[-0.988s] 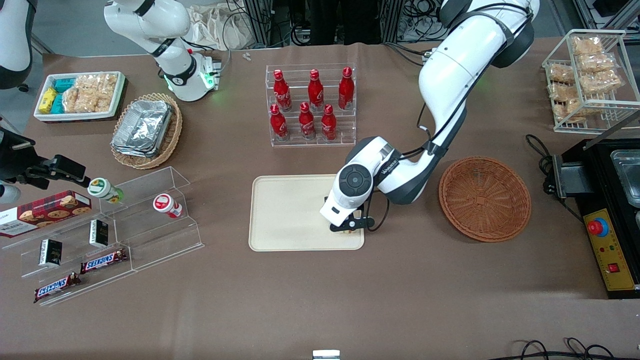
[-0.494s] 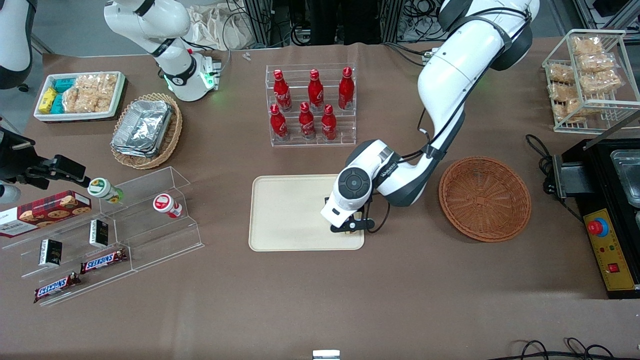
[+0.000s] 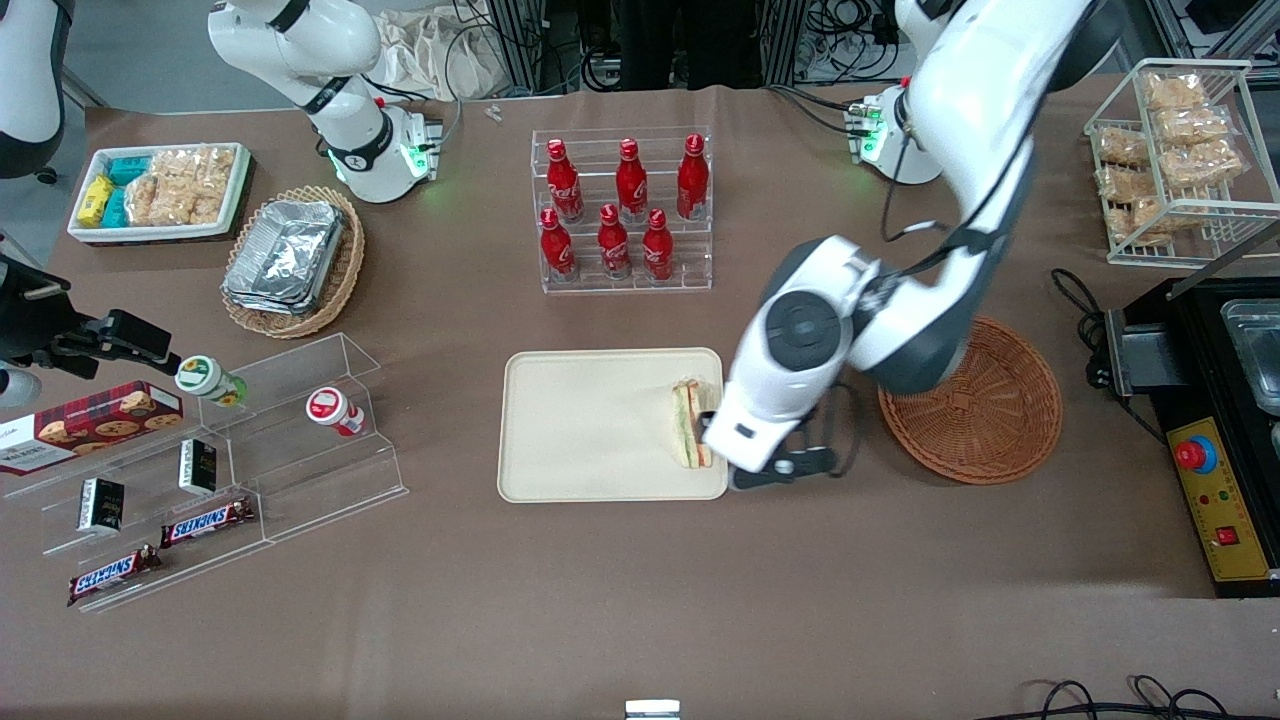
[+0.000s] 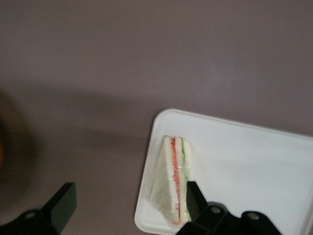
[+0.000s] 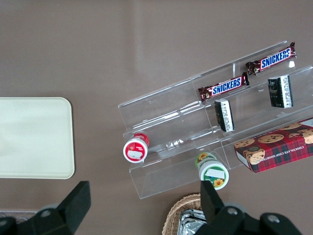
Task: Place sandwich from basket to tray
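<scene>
Pale-bread sandwich (image 3: 688,424) stands upright on the cream tray (image 3: 590,425), near the edge closest to the wicker basket (image 3: 985,405). Gripper (image 3: 775,468), jaws open and empty, hovers just beside that edge.

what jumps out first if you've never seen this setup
The sandwich stands on the tray, at the edge nearest the basket. The gripper hangs open just beside it, above the tray's rim, holding nothing. Farther from the camera, red bottles stand in a clear rack.
</scene>
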